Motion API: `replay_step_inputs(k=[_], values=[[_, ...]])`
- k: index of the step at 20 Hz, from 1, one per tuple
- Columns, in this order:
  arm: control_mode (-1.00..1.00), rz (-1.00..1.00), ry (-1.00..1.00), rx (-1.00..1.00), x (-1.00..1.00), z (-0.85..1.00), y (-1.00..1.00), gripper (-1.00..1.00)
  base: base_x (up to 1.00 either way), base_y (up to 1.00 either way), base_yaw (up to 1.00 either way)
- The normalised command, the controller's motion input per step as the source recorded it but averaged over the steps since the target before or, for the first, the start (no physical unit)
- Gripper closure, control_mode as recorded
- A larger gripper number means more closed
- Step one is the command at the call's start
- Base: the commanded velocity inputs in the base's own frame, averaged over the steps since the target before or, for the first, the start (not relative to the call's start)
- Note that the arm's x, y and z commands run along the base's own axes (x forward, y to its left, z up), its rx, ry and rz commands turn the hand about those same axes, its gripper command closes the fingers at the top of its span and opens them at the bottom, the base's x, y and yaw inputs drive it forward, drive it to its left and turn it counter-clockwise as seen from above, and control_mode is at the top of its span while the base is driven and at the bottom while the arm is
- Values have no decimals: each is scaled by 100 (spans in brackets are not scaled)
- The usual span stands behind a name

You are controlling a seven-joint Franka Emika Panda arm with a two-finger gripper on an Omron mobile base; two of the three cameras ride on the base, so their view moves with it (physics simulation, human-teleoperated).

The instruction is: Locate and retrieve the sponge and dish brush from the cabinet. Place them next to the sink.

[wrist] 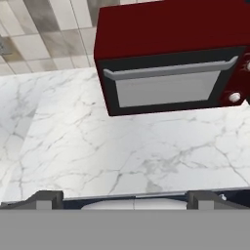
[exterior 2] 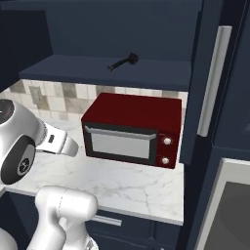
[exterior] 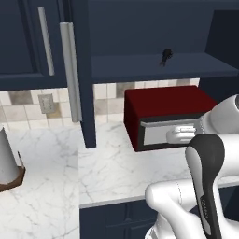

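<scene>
The dish brush (exterior: 164, 57) (exterior 2: 124, 62), small and black, lies on the lower shelf of the open navy cabinet (exterior: 154, 67) (exterior 2: 112, 71). The cabinet's door (exterior: 86, 70) (exterior 2: 205, 73) stands swung out, edge-on. My gripper (wrist: 126, 200) is open and holds nothing. It hovers low over the marble counter (wrist: 97, 146), well below the shelf. It faces the front of a dark red toaster oven. The hand (exterior: 179, 134) (exterior 2: 61, 142) sits in front of that appliance's door. The sponge and the sink are out of view.
A paper towel roll (exterior: 7, 158) on a brown base stands at the counter's left. A second shut navy door with a silver bar handle (exterior: 45, 39) is at upper left. A steel appliance front (exterior 2: 234, 210) is at lower right. A wall socket (exterior: 45, 102) sits on the tiled backsplash.
</scene>
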Motion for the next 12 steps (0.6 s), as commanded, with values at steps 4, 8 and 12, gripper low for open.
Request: replay_step_inputs(k=[4, 8, 12], values=[[-100, 0, 0, 0, 0, 0, 0, -100, 0, 0, 0], [-100, 0, -4, 1, -11, 2, 0, -100, 0, 0, 0], [-100, -24, -22, 5, -46, 31, 8, -100, 0, 0, 0]])
